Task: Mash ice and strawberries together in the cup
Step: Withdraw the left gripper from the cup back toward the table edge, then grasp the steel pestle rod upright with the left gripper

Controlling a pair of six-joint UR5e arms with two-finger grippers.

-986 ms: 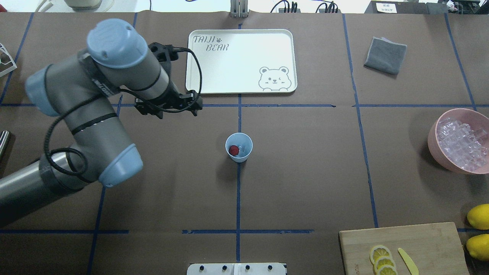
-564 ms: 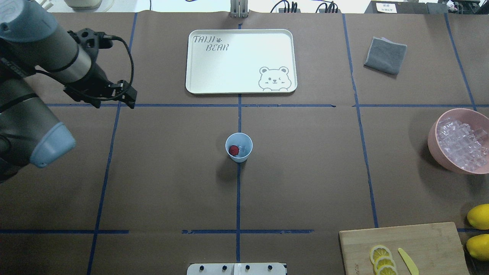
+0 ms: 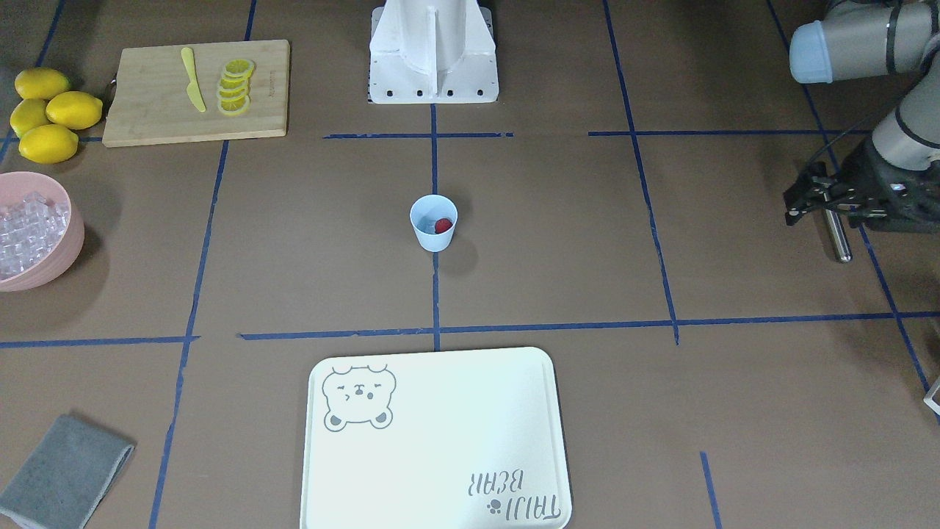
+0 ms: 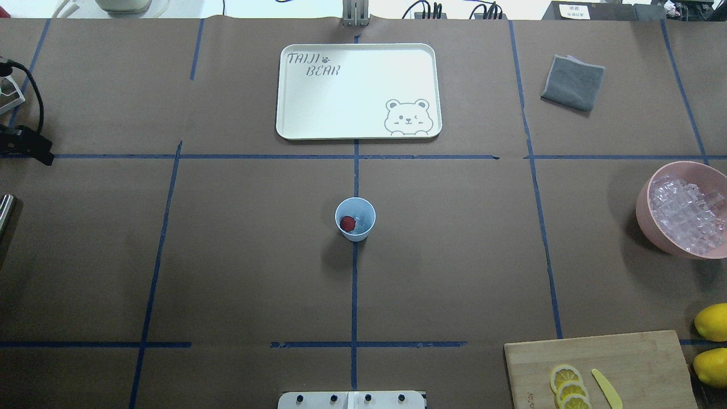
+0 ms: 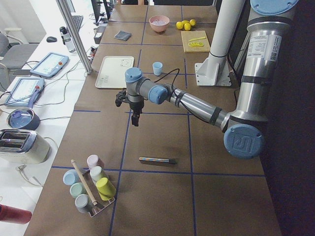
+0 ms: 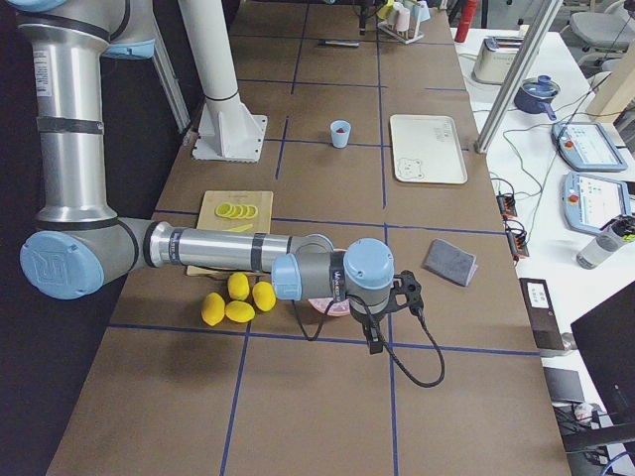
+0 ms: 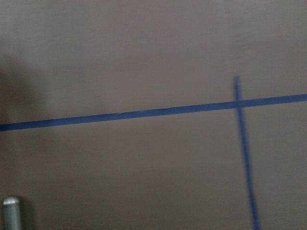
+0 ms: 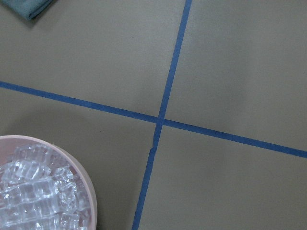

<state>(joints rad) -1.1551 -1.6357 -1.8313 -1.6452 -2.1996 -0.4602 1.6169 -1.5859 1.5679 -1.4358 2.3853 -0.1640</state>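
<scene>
Overhead you get most of the table [image 4: 238,272], brown paper gridded in blue tape, but almost none of the robot. The end views fill that in.

From the left end you see the left arm [image 5: 197,105] reaching out low. The left gripper [image 5: 133,120] points down over bare paper, apart from the rod [image 5: 157,160] lying flat. Its jaws are open.

From the right end you see the right arm [image 6: 208,248] stretched over the bowl [image 4: 643,218]. The right gripper [image 6: 375,343] hangs just past the bowl, and its jaws are open too. Its wrist camera gives you the bowl's rim and heaped ice [image 8: 33,191] at 7 o'clock.

Both end views show the bench beside the table, with tablets [image 5: 49,64] and a toaster [image 5: 22,146], and a rack [image 5: 91,189] of cups on the table.

Overhead, the cup [image 4: 355,219] stands upright at the centre. From it:
- the tray [image 4: 358,91] lies at 12 o'clock
- the cloth [image 4: 573,82] at 2
- the bowl at 3
- the board [image 4: 625,363] at 4, with lemons [image 4: 713,321] beside it

The strawberry [image 4: 347,223] sits inside the cup at its 9 o'clock side. Something pale lies next to it, too small to identify.
</scene>
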